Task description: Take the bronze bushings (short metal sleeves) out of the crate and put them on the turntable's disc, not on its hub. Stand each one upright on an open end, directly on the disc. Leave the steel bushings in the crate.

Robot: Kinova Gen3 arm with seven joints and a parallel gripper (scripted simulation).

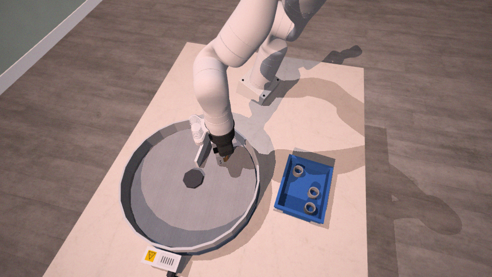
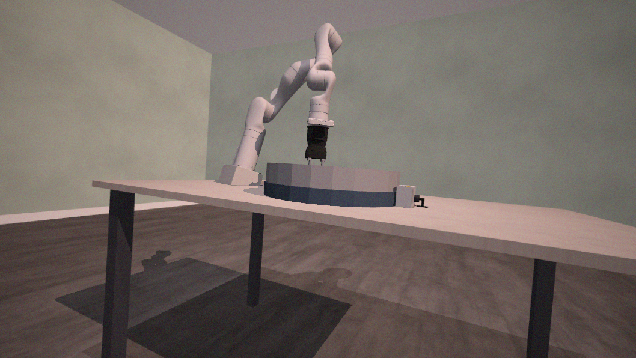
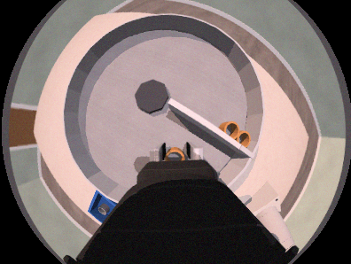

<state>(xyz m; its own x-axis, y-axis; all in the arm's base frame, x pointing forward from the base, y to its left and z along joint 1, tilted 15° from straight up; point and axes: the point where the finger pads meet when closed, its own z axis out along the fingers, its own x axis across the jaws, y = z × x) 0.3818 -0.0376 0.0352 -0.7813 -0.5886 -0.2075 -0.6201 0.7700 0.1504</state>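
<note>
My gripper [image 1: 223,159] [image 2: 315,162] [image 3: 175,148] is open, low over the turntable's disc [image 1: 192,209] [image 3: 120,120]. A bronze bushing [image 1: 225,158] [image 3: 175,150] is upright between the fingers, with a gap on each side in the wrist view; its lower end is hidden. Two more bronze bushings [image 3: 223,129] [image 3: 248,139] are side by side beyond the barrier in the wrist view, hidden in the top view. The blue crate [image 1: 282,184] [image 3: 94,204] holds three steel bushings [image 1: 297,177] [image 1: 315,199] [image 1: 307,208], and no bronze one shows there.
The dark hub [image 1: 193,178] [image 3: 152,96] is at the disc's middle. A straight barrier [image 1: 199,157] [image 3: 208,128] runs from near it to the raised wall [image 2: 329,178] [image 3: 81,75], close beside my gripper. A white box [image 1: 161,259] [image 2: 405,196] adjoins the turntable outside.
</note>
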